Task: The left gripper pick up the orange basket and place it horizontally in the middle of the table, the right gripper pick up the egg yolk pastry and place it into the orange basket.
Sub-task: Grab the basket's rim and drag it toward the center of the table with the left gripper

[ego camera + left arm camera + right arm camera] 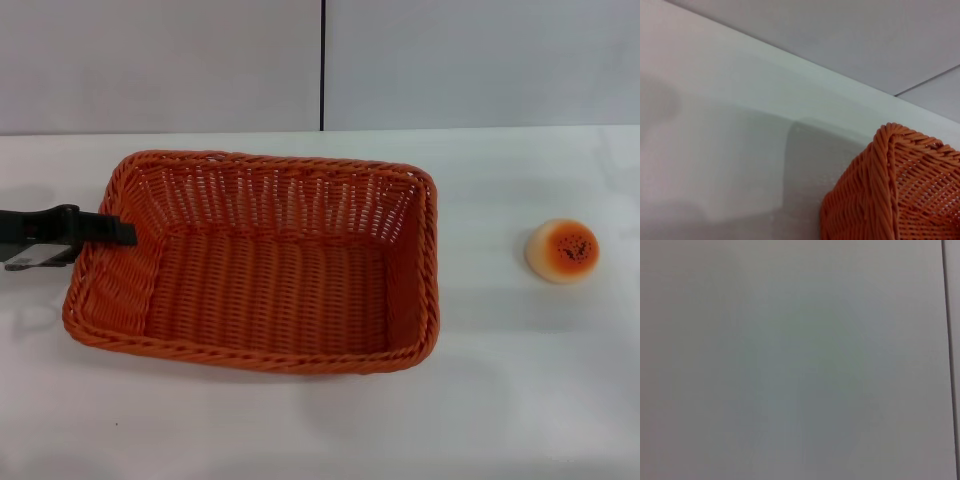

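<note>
where it reaches in level, the left gripper (125,232) is opening at the orange basket (270,262) rim.

Even, diffuse overhead light leaves the white tabletop (300,430) bright, with soft grey shadows beside the orange basket (270,270) and mild overall softness.
</note>
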